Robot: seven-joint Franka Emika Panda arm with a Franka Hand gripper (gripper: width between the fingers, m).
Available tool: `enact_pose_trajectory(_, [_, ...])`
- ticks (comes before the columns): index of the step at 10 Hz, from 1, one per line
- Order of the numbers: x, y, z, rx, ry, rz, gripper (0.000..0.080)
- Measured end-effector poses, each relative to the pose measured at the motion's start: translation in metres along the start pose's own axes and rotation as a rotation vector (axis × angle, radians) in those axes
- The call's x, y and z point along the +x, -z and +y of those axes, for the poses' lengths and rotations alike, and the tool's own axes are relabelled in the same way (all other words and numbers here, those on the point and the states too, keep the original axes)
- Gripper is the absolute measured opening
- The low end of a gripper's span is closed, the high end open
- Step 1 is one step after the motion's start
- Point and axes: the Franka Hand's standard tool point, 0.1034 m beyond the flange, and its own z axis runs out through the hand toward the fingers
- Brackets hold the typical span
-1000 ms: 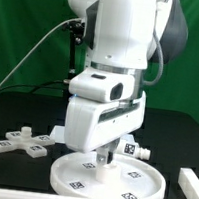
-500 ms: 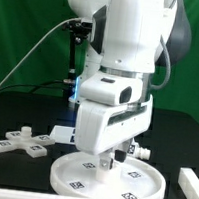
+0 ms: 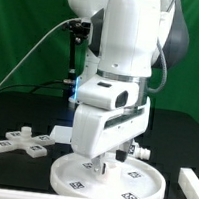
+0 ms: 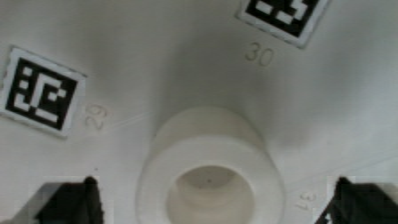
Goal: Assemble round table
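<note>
We record:
- Round disc point(image 3: 128, 182): white, with square black-and-white tags scattered over its face. The wrist view shows faint grey numerals beside them.
- Cylinder leg point(image 3: 101, 166): white, with black-and-white tags.
- Cross-shaped foot piece point(image 3: 22, 143): white, with black-and-white tags on its limbs.
- Robot arm point(image 3: 124, 50): glossy white shells, a dark grey joint cover point(image 3: 177, 37) and a small blue light point(image 3: 77, 88).
- Claw point(image 4: 210, 205): the fingers point(image 4: 71, 203) are black.
- Cable point(image 3: 41, 52): black.
- Desk point(image 3: 15, 112): black.
- Backdrop point(image 3: 26, 28): plain green.
</note>
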Motion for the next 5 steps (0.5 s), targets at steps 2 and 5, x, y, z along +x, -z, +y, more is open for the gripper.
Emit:
enact_pose_trajectory(2, [0.0003, -0.0117, -0.0013, -0.004, -0.007, 0.009, 0.0649])
enact_pose_trajectory(5, [-0.0001, -0.0118, -0.0015, -0.002, -0.006, 0.007, 0.0536])
